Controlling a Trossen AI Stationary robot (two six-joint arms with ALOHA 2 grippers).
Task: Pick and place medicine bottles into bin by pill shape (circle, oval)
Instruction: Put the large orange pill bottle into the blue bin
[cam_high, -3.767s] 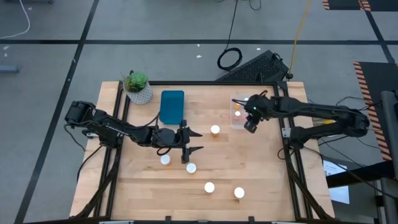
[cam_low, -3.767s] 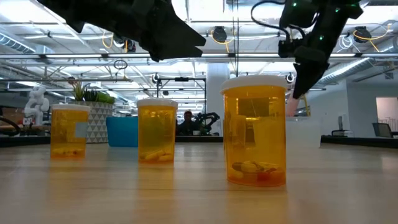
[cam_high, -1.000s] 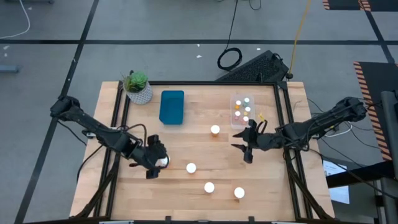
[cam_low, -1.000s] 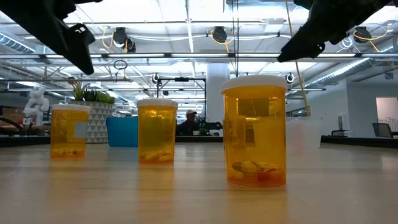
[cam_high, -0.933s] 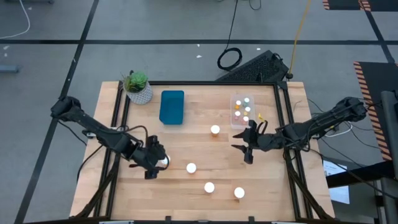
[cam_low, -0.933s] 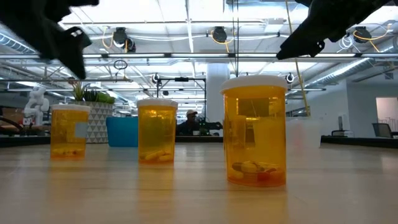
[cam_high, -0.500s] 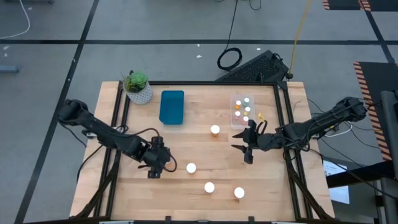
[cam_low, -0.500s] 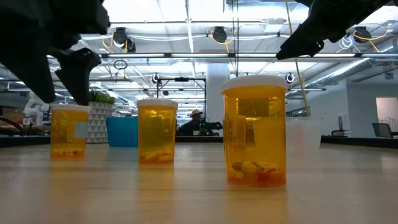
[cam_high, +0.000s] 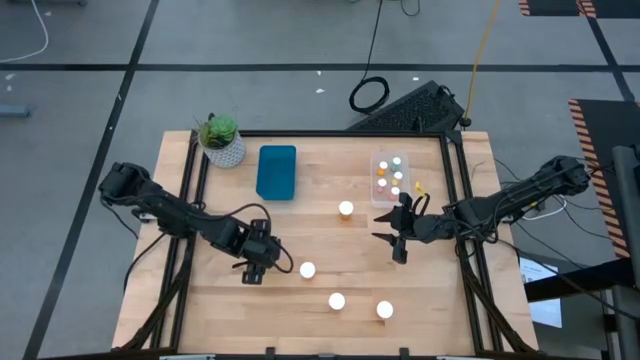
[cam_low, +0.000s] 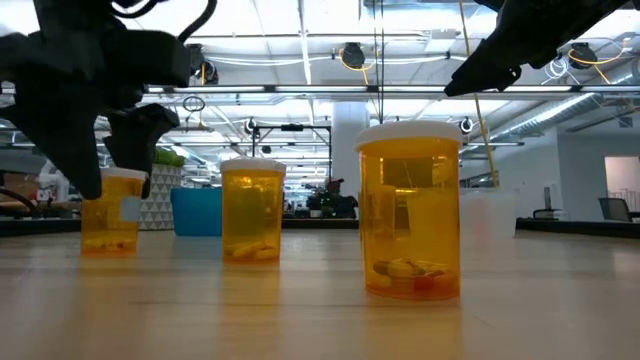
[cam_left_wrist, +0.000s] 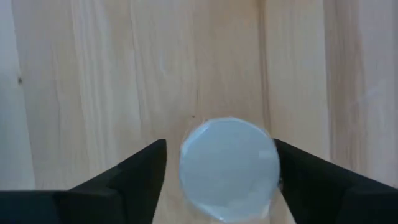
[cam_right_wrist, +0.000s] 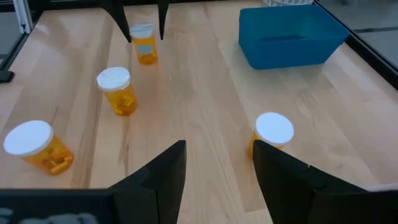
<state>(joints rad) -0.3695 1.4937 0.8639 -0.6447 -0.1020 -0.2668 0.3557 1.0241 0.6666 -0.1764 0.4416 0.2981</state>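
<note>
The medicine bottles are amber with white caps. Several stand upright on the wooden table: one (cam_high: 346, 209) near the middle and three (cam_high: 308, 269) (cam_high: 337, 300) (cam_high: 384, 310) nearer the front. One more bottle (cam_left_wrist: 229, 168) stands under my left gripper (cam_high: 258, 262), whose open fingers straddle its cap (cam_low: 110, 174) from above. The camera shows a gap on one side, and I cannot tell if the other finger touches. My right gripper (cam_high: 397, 238) hangs open above the table near the clear bin (cam_high: 390, 178), which has several small bottles inside.
A blue bin (cam_high: 277, 172) stands at the back, left of centre, with a potted plant (cam_high: 221, 140) in the far left corner. The clear bin sits at the back right. Bare wood lies between the standing bottles and along the front edge.
My left gripper has moved a little toward the table's left edge and come down over the leftmost bottle, so its open fingers now stand on either side of the cap. The bottles have stayed in place.
</note>
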